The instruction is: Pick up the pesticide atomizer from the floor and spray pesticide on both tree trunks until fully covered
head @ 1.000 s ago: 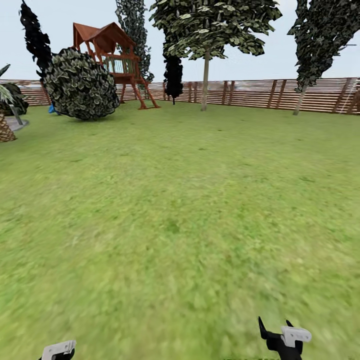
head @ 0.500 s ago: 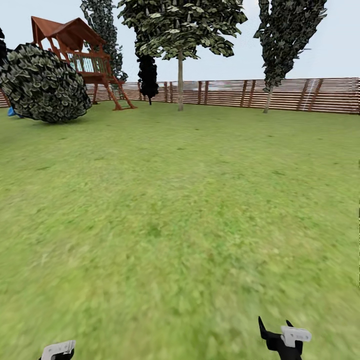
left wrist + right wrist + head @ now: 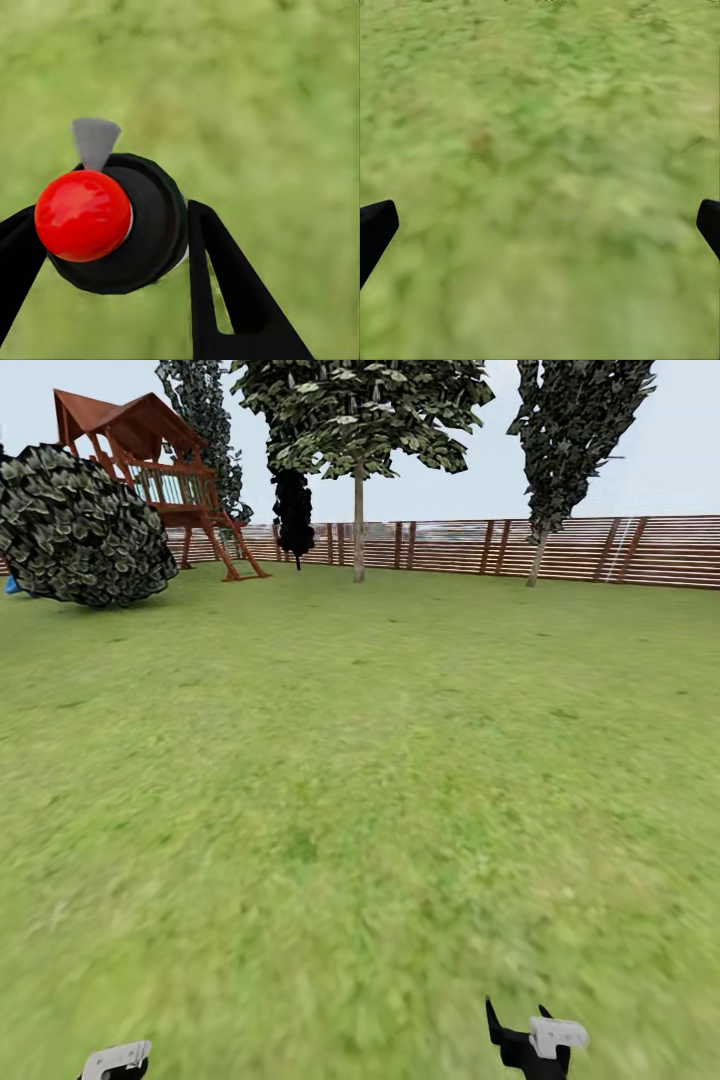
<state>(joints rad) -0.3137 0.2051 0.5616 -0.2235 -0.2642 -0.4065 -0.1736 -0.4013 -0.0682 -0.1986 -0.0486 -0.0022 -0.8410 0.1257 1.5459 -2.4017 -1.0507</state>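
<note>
The pesticide atomizer [image 3: 105,225] has a round black body, a red ball cap and a grey nozzle. It sits between the two black fingers of my left gripper [image 3: 120,262], which is shut on it above the grass. In the head view the left gripper's white part [image 3: 116,1058] peeks in at the bottom edge. My right gripper [image 3: 517,1022] is open and holds nothing; its fingertips [image 3: 375,229] stand wide apart over bare lawn. Far ahead, near the fence, a tall tree [image 3: 358,420] with a leafy crown has a bare pale trunk [image 3: 358,530].
The garden's green lawn [image 3: 360,760] stretches to a brown slat fence [image 3: 600,548]. A wooden play tower [image 3: 150,470] and a big round bush [image 3: 85,530] are at the far left. Dark thin-stemmed conifers [image 3: 575,430] stand along the fence.
The whole head view has swung right, so bush, tower and trees slid left in the picture. My right gripper has shifted a little left and lower. The left gripper still holds the atomizer.
</note>
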